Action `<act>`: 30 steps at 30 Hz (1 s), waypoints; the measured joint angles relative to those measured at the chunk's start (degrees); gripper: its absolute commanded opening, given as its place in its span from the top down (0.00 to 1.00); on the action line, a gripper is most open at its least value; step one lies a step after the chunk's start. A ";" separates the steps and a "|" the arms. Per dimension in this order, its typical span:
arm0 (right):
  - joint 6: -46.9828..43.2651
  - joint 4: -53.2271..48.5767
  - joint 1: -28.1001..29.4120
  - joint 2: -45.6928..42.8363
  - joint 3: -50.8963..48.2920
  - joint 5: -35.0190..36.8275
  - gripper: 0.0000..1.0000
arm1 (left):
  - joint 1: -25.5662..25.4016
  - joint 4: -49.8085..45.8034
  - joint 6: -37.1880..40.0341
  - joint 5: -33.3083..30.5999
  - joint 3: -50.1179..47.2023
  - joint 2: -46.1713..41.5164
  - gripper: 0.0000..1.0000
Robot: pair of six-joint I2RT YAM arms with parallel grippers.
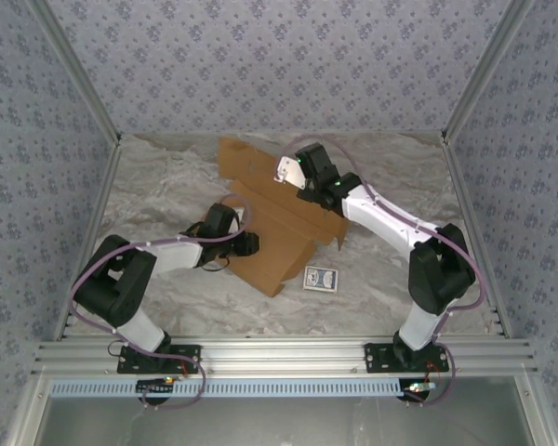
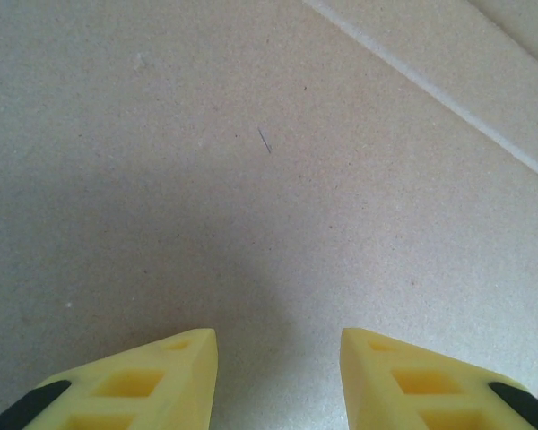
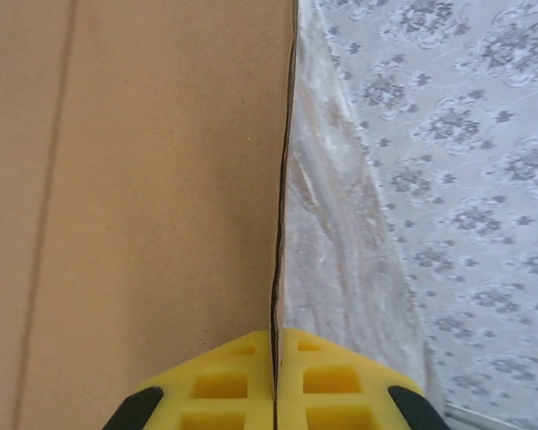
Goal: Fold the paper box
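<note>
Top external view: the paper box, a plain brown die-cut cardboard sheet partly folded, lay at the middle of the crumpled white-grey table cloth. A small blue patterned card lay just beside its near edge. The left gripper reached in low from the sheet's left side, the arm sharply bent. The right gripper reached over the sheet's far right part, its fingertips hard to make out.

Left wrist view: the left gripper faced bare cardboard. Its yellow fingers stood partly apart with nothing between them (contact with the board could not be told).

Right wrist view: the right gripper was closed on the thin edge of an upright cardboard panel, the cloth beyond it.
</note>
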 measured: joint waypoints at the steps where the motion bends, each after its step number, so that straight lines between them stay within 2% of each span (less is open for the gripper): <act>1: -1.42 2.29 0.33 -0.04 -1.22 1.22 1.00 | 0.35 -0.02 0.00 0.02 0.00 0.00 0.60; 7: -9.86 15.65 0.92 -0.09 -8.50 5.25 1.00 | 3.80 -1.29 -0.02 0.76 0.70 -0.61 0.58; 12: -16.24 24.37 1.01 -0.44 -13.14 6.19 1.00 | 8.20 -4.39 0.00 2.05 3.67 -5.01 0.56; 16: -19.15 27.50 1.03 -1.27 -14.75 5.97 1.00 | 12.96 -6.29 -0.52 3.28 7.82 -9.11 0.50; 21: -20.81 28.37 1.29 -2.25 -14.78 5.99 1.00 | 16.85 -9.14 -1.62 3.67 15.85 -10.05 0.40; 24: -20.92 28.37 1.57 -2.80 -14.78 5.99 1.00 | 17.29 -10.88 -2.16 4.35 22.40 -8.33 0.37; 30: -20.96 28.35 2.32 -3.56 -14.78 6.01 1.00 | 17.29 -14.64 -2.51 7.89 40.13 4.07 0.32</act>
